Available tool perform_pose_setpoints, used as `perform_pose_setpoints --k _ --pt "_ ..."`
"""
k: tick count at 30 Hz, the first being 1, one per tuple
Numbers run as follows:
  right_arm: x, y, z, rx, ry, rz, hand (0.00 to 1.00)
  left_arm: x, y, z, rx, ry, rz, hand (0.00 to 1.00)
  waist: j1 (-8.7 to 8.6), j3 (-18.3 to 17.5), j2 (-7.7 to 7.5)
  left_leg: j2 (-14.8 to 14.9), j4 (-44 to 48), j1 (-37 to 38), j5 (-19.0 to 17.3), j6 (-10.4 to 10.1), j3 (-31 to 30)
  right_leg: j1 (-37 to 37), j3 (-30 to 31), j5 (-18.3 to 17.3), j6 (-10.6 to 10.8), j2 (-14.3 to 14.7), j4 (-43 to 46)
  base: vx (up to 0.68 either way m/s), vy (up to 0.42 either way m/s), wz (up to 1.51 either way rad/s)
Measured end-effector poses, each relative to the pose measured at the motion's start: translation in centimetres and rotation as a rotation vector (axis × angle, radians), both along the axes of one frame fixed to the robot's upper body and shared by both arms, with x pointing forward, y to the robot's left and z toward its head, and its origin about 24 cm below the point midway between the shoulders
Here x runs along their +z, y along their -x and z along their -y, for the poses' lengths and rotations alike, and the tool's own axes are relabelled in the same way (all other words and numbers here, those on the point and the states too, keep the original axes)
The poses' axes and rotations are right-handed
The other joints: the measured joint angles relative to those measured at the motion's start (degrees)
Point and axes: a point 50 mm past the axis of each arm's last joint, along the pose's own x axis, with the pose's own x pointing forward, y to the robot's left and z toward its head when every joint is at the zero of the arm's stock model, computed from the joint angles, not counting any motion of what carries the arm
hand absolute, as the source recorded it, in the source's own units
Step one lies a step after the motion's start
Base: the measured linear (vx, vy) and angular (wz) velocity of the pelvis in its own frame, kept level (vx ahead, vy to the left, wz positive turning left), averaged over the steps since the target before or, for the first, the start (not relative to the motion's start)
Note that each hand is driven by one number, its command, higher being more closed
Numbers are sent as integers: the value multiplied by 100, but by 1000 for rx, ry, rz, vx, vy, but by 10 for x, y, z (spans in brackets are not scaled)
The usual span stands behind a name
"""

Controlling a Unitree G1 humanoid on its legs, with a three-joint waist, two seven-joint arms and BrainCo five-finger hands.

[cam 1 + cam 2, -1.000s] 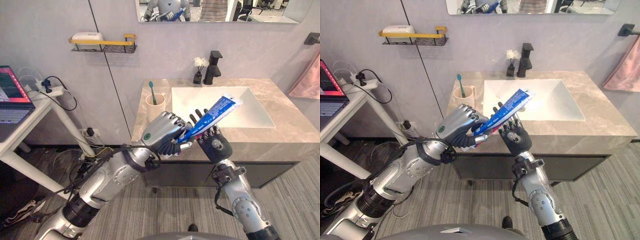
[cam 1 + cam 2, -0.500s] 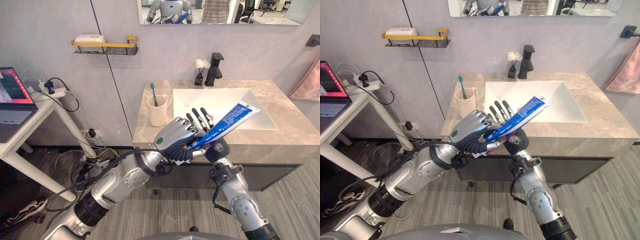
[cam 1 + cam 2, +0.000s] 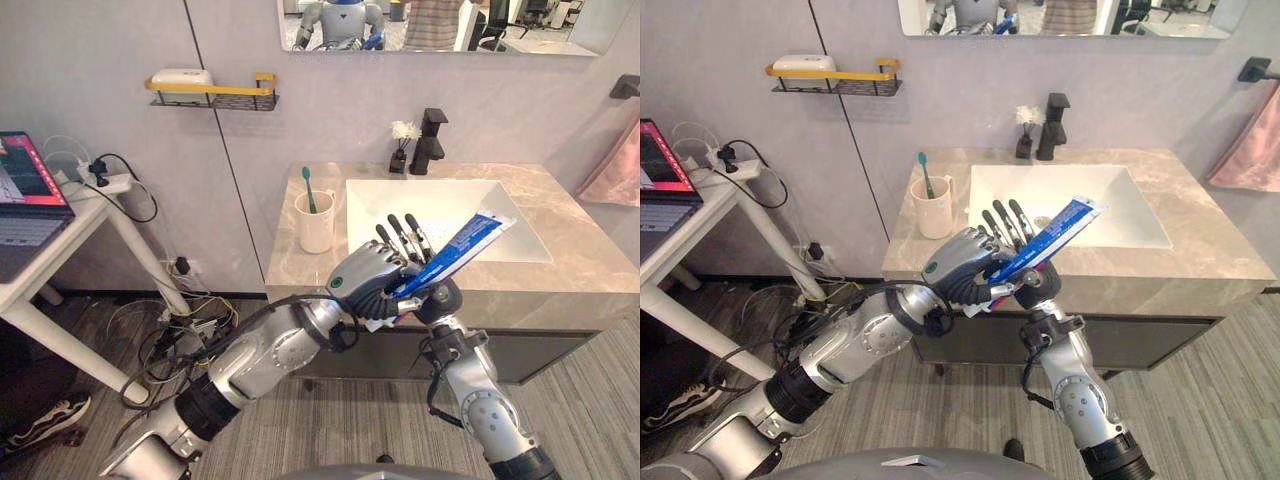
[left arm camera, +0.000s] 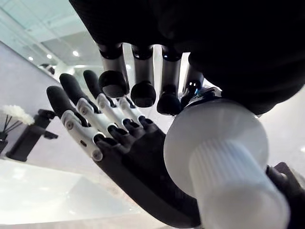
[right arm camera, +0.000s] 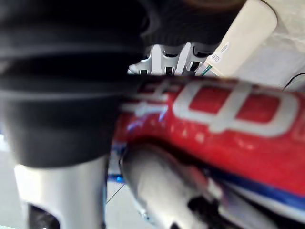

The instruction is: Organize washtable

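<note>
Washtable (image 3: 575, 215): a stone-patterned top set against the grey wall, with a white rectangular basin (image 3: 455, 195) sunk into its middle and right part. Mirror (image 3: 450, 20): mounted on the wall above the back edge. Side desk (image 3: 45, 265): white, standing well apart from the left edge of the washtable and carrying an open laptop (image 3: 25, 185). Wall shelf (image 3: 215, 95): a yellow-railed rack to the left of the mirror that bore a white soap dish (image 3: 178, 75). Towel (image 3: 615, 165): pink, hung past the right edge.

Left hand (image 3: 368, 282): raised over the front edge of the washtable, its fingers curled round the lower end of the toothpaste tube (image 3: 462, 243). Right hand (image 4: 138, 160): held upright just behind the tube, palm toward the left hand, fingers straight and fanned apart.

The toothpaste tube was blue and white, off the surface, and tilted. Its crimped end rose toward the right above the basin's front rim, and its white cap (image 4: 224, 164) jutted from the left hand.

Faucet (image 3: 430, 140): black, at the back edge behind the basin. Cup (image 3: 316, 220): beige, upright near the left edge, holding a green toothbrush (image 3: 307, 187). Diffuser (image 3: 401, 145): a small dark bottle with white blooms, just beside the faucet.
</note>
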Motion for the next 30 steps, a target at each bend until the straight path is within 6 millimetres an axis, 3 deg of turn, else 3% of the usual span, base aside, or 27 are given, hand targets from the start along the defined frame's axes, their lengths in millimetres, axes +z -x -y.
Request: perform_pose_setpoints --k 8,9,30 --pt "4 -3 -1 -2 0 12 0 -4 -4 -1 19 -5 -17 100 12 1 -2 0 2 8 0 1 1 -27 21 39 4 5 5 0 0 0" --pt "5 -3 -1 -3 0 11 100 -6 -5 -2 22 -9 -22 100 14 2 -2 -1 0 6 0 1 6 -24 29 40 5 5 4 0 0 0" --pt "4 -4 1 -38 0 -20 100 -20 -2 1 34 10 -86 100 19 82 -47 0 -48 12 1 0 36 -30 104 30 -2 15 4 -3 1 0"
